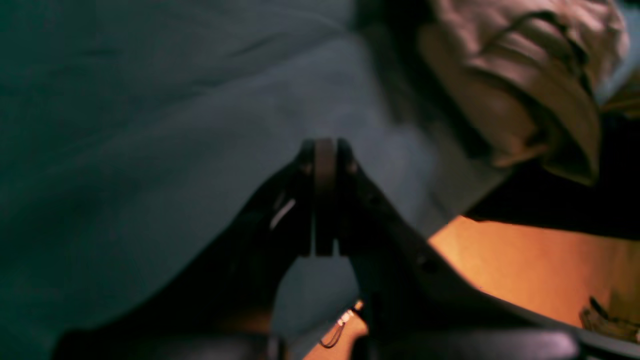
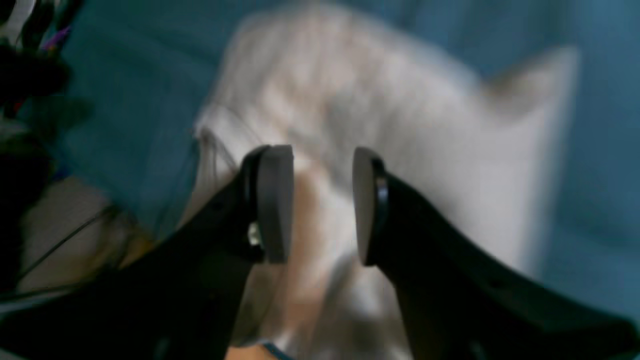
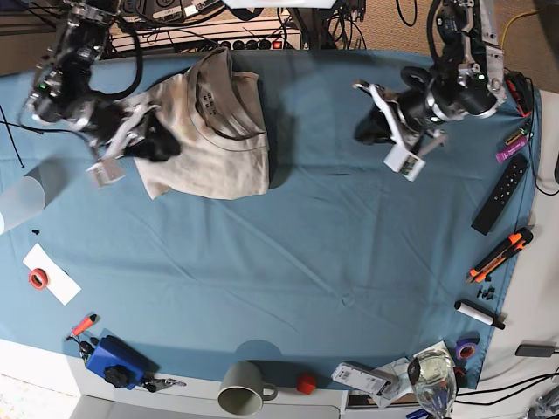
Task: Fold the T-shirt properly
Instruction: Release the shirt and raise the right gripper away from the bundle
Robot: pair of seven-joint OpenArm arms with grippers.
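Tablecloth (image 3: pixel 332 236): folded T-shirt (image 3: pixel 214 140), collar facing far edge.

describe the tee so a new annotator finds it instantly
Start from the blue-teal tablecloth covering the table. At its far edge, on the base view's left, lies the T-shirt, a compact folded beige bundle with its ribbed collar up. It is the only pale fabric on the cloth, right beside the right gripper, whose jaws are open.

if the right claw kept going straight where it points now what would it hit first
Most likely the folded beige cotton T-shirt. In the right wrist view the open right claw points straight at that cloth, which fills the space past its pads. The picture is blurred, so how far off the fabric lies is unclear.
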